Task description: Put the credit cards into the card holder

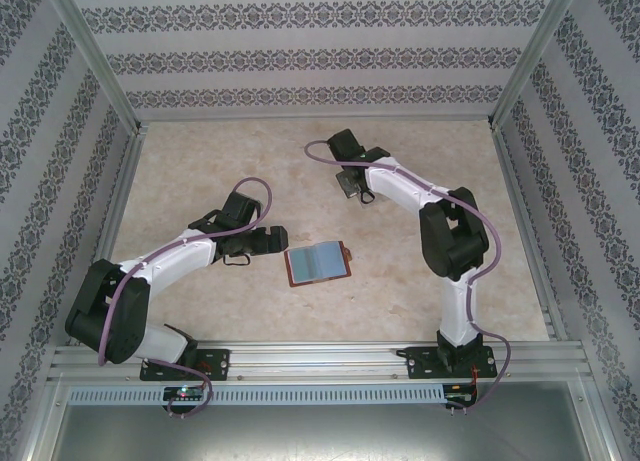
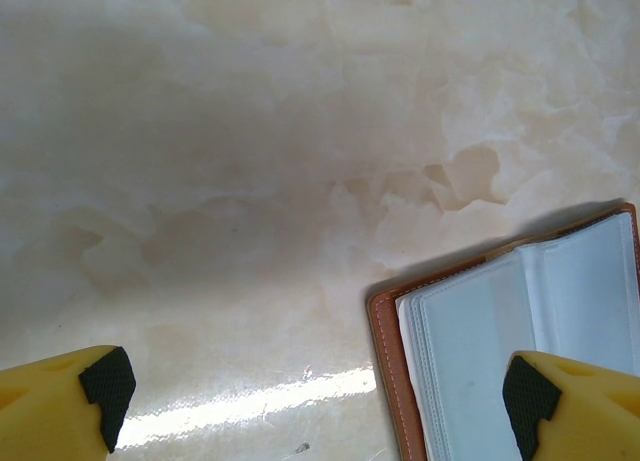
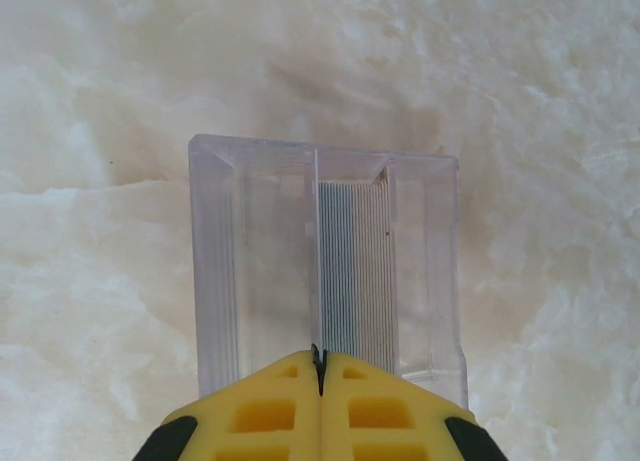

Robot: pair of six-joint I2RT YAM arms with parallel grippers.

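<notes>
Left hand (image 2: 315,391) wide open, hovering just beside card holder (image 1: 317,263) — lying spread open, mid-desk (image 1: 200,181). Right hand (image 3: 318,366) pinched shut at clear case (image 3: 250,261), credit cards (image 3: 355,271) stacked edgewise inside; whether one is caught, cannot tell. Draw straight out, slowly, so case doesn't drag along.

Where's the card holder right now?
The card holder lies open on the table, centre of the top view, just right of the left gripper; the left wrist view has it at lower right.
</notes>
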